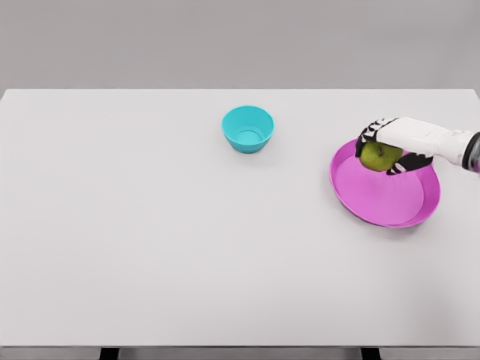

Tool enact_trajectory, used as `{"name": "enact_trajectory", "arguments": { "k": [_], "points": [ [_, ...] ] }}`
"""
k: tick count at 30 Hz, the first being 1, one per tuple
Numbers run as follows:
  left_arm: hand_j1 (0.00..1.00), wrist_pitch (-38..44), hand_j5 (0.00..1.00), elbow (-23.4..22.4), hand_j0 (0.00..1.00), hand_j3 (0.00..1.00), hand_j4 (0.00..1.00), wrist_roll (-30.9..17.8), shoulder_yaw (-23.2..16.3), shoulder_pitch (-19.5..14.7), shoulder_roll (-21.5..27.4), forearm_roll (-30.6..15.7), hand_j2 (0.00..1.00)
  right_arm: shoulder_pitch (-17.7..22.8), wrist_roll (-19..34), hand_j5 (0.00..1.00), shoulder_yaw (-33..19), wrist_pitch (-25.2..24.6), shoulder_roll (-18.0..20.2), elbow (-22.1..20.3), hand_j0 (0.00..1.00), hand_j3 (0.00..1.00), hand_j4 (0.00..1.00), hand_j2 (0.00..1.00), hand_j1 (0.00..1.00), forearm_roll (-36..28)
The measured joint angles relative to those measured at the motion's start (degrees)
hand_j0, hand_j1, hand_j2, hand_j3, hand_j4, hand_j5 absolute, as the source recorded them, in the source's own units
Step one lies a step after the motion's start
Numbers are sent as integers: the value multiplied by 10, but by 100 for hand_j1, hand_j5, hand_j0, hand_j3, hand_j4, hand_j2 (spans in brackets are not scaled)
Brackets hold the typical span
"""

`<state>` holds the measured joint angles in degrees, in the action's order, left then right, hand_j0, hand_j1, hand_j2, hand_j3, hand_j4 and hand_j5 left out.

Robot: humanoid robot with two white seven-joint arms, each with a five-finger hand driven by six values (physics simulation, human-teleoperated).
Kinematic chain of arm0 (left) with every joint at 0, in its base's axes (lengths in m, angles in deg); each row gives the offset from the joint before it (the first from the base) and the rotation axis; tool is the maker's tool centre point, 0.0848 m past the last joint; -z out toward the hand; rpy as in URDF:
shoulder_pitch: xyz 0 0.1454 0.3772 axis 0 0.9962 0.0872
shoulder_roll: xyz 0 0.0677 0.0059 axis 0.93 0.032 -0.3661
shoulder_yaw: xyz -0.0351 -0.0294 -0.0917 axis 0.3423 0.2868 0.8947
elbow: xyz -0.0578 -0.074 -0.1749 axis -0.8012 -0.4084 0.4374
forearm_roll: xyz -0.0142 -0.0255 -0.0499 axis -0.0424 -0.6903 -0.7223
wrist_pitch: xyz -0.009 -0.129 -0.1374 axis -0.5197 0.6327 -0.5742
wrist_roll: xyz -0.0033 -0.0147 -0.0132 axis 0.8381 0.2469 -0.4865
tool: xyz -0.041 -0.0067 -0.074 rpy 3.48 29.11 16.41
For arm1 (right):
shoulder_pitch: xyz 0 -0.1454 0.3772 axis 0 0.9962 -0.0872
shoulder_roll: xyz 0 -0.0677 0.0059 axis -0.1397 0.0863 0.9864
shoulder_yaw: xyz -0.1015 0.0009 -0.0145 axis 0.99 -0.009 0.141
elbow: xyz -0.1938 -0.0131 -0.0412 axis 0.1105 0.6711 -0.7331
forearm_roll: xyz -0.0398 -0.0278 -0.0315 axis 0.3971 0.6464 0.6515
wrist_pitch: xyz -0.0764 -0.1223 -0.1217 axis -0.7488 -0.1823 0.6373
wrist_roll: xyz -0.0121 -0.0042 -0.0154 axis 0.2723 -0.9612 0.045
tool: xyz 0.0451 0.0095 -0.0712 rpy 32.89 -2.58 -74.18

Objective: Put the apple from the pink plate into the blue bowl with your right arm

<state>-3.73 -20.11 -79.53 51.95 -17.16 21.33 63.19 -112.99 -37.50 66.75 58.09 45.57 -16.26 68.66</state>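
The right hand [390,146], white with dark segmented fingers, enters from the right edge and is curled around the apple [379,156]. The apple is round, smooth and green, positioned over the far left part of the pink plate [382,196], a shallow glossy disc with a raised rim. The blue bowl [248,129], a smooth tapered cup, stands well apart to the left on the matte white surface [150,240].

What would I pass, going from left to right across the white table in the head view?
Round turquoise-blue plastic bowl → green apple, wrapped by the fingers of the robot's white right hand, at the back left of the round pink plate.
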Motion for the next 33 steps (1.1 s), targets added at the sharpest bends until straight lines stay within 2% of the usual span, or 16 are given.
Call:
{"name": "enact_trajectory", "arguments": {
  "k": [7, 14, 23, 28, 33],
  "points": [
    [100, 0, 100, 0, 100, 100, 100, 0, 0, 0, 0, 0, 100, -48, 0, 43, 5, -13, -47, 3, 43, 43, 43, 43, 43, 2],
    [100, 0, 100, 0, 100, 100, 100, 0, 0, 0, 0, 0, 100, -110, 0, 43, 40, -37, -104, 21, 43, 43, 43, 43, 43, 24],
    [100, 0, 100, 0, 100, 100, 100, 0, 0, 0, 0, 0, 100, -190, 1, 43, 87, -54, -192, 81, 43, 43, 43, 43, 43, 61],
    [100, 0, 100, 0, 100, 100, 100, 0, 0, 0, 0, 0, 100, -214, 1, 43, 97, -54, -247, 134, 43, 43, 43, 43, 43, 90],
    [100, 0, 100, 0, 100, 100, 100, 0, 0, 0, 0, 0, 100, -230, 0, 43, 99, -52, -280, 172, 43, 43, 43, 43, 43, 107]
  ]
}}
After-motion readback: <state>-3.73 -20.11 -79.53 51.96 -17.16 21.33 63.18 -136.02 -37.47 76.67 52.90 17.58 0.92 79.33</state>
